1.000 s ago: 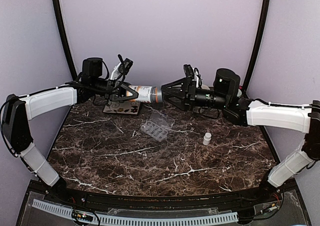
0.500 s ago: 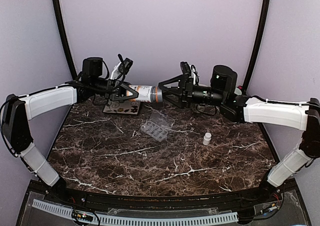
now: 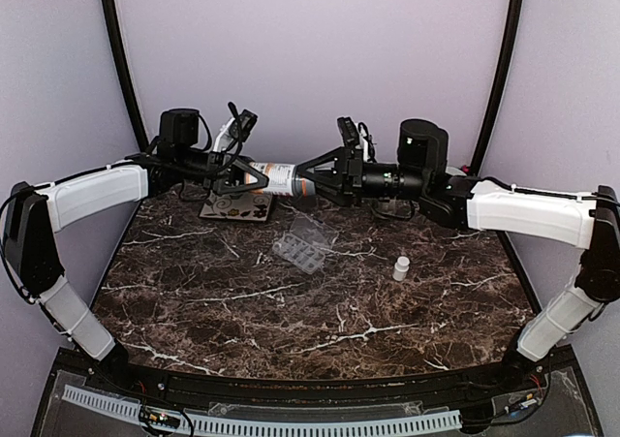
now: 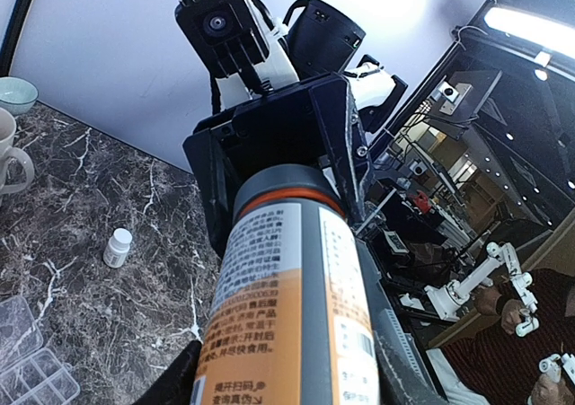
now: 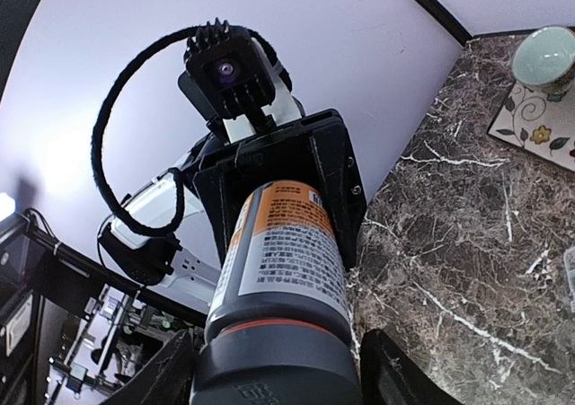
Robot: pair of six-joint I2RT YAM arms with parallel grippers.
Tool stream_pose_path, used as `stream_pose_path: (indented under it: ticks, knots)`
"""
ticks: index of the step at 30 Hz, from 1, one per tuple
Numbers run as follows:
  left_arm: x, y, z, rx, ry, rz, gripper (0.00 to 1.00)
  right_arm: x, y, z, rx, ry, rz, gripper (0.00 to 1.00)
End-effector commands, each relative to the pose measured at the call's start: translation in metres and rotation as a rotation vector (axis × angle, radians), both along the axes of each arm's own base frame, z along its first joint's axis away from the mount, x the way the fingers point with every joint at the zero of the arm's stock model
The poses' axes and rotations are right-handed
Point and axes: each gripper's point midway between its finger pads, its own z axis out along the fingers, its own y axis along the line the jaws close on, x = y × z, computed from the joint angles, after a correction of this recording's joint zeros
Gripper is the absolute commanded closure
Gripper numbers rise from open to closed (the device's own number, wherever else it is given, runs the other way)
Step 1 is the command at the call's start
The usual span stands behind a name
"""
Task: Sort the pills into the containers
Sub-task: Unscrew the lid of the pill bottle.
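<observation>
From overhead alone: whole pill organizer (image 3: 298, 253).

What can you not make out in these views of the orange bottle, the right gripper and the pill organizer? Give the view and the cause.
- What the orange bottle holds: all views, its label and cap cover it.
- Whether the right gripper touches the cap: top view too small; right wrist view, fingers cut by the bottom edge.
- Contents of the pill organizer cells: top view too small; left wrist view, cut by the corner.
</observation>
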Motion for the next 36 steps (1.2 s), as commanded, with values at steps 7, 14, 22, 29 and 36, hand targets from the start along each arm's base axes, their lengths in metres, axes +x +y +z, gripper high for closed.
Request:
stream_pose_path:
  ticks: [7, 14, 22, 29, 36]
  knots:
    - [-0.001, 0.000, 0.010, -0.023, -0.061, 0.022, 1.00, 0.002, 0.001, 0.000, -0.060, -0.116, -0.031, 0.61]
    - [-0.003, 0.001, 0.005, -0.043, -0.043, 0.031, 1.00, 0.003, -0.005, -0.004, -0.112, -0.250, -0.054, 0.60]
    - [-0.009, 0.004, 0.002, -0.054, -0.031, 0.030, 1.00, -0.001, -0.010, -0.009, -0.094, -0.348, -0.027, 0.55]
    - [-0.011, 0.005, -0.002, -0.050, -0.022, 0.029, 1.00, 0.002, -0.018, -0.014, -0.077, -0.375, -0.027, 0.53]
    - [-0.010, 0.006, -0.009, -0.047, -0.016, 0.043, 1.00, 0.005, -0.026, -0.012, -0.057, -0.376, -0.047, 0.52]
